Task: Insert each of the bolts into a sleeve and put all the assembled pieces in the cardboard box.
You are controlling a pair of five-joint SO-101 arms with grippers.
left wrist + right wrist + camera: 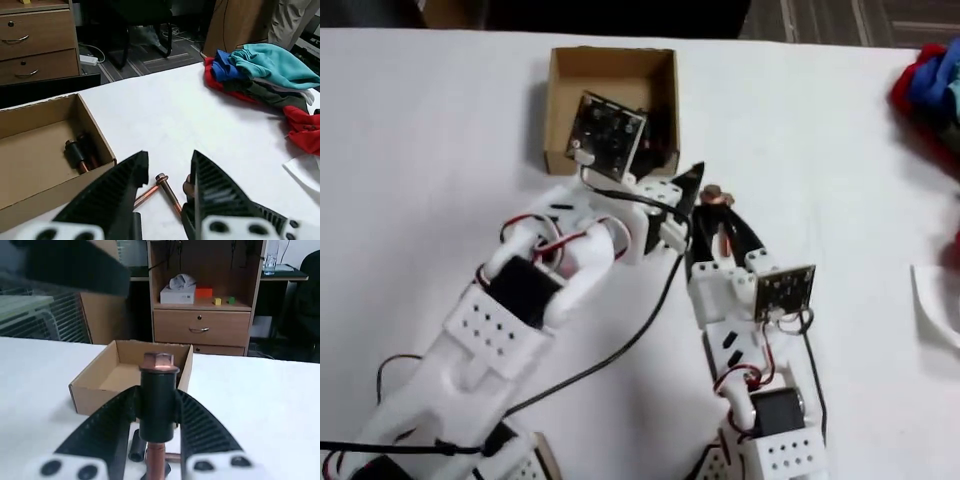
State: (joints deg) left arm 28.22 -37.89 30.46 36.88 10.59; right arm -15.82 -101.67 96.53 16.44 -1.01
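Pinching the bolted sleeve (158,412), the right gripper (159,399) may clip the open, empty left gripper (170,167) and drop it outside the box (90,392).

Your left arm's wrist camera (607,133) hangs over the near middle part of the cardboard box (556,110); its far part stays open from above. The left tool (170,161) and the right tool (157,399), clamped on a sleeved bolt (158,380), crowd together just beside the box's near right corner, with a loose bolt (169,194) and a loose sleeve (135,445) lying by them. You get wide passing room on the worktop (820,130) between box and clothes pile (928,75).
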